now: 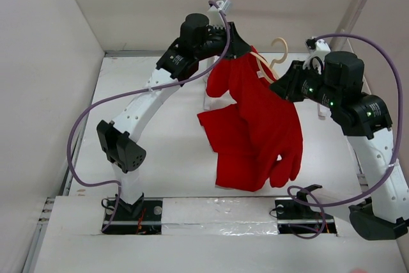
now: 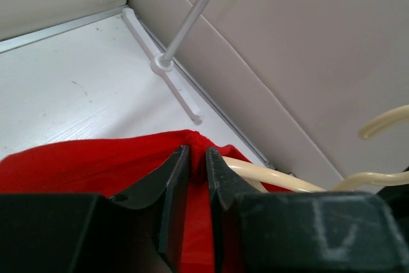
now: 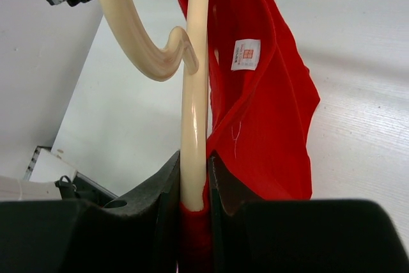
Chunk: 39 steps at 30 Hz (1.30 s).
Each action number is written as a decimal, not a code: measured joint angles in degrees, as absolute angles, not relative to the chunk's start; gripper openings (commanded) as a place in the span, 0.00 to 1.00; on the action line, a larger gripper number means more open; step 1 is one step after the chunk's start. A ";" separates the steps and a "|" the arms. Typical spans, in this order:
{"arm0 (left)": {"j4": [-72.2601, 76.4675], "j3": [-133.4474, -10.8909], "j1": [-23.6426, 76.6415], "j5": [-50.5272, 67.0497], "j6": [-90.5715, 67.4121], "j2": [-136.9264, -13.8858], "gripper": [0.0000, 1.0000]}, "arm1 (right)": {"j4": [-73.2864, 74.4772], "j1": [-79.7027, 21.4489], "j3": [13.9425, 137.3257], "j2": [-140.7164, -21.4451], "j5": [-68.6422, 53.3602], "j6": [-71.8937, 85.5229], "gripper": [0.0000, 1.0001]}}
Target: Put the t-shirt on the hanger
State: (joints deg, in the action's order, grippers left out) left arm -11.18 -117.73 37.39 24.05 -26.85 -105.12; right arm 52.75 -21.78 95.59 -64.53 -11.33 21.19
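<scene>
Right now the left gripper (image 2: 197, 153) is pinching a fold at the top edge of the t-shirt (image 1: 255, 132), jaws closed on cloth. The right gripper (image 3: 193, 158) is clamping one arm of the hanger (image 3: 195, 107) together with some red fabric. The shirt is hanging in the air between both arms, the hook sticking out at its one o'clock. It is probably riding on both hanger arms. A hard left pull toward nine o'clock risks dragging the cloth off or twisting the hanger in the right grip.
</scene>
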 measured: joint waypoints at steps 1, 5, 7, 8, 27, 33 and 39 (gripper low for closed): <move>-10.98 -117.62 37.39 24.51 -27.20 -104.95 0.22 | 52.31 -21.80 95.02 -64.14 -11.09 21.15 0.00; -10.94 -117.60 37.52 26.04 -28.32 -104.47 0.46 | 51.22 -21.80 94.32 -63.24 -8.88 20.67 0.00; -10.98 -117.62 37.52 26.63 -28.51 -104.38 0.49 | 50.41 -21.80 94.32 -62.96 -7.53 20.21 0.00; -11.00 -117.62 37.54 26.89 -28.58 -104.38 0.51 | 50.15 -21.80 94.35 -62.81 -6.87 19.97 0.00; -18.00 -112.75 37.52 21.67 -24.60 -92.97 0.50 | 36.56 -7.49 94.04 -66.52 3.88 14.83 0.00; -19.53 -105.58 37.54 19.33 -22.55 -88.20 0.48 | 33.80 0.32 99.02 -76.03 2.22 14.35 0.00; -21.89 -100.38 37.52 16.64 -20.58 -86.35 0.48 | 31.83 5.69 104.44 -83.02 0.16 14.98 0.00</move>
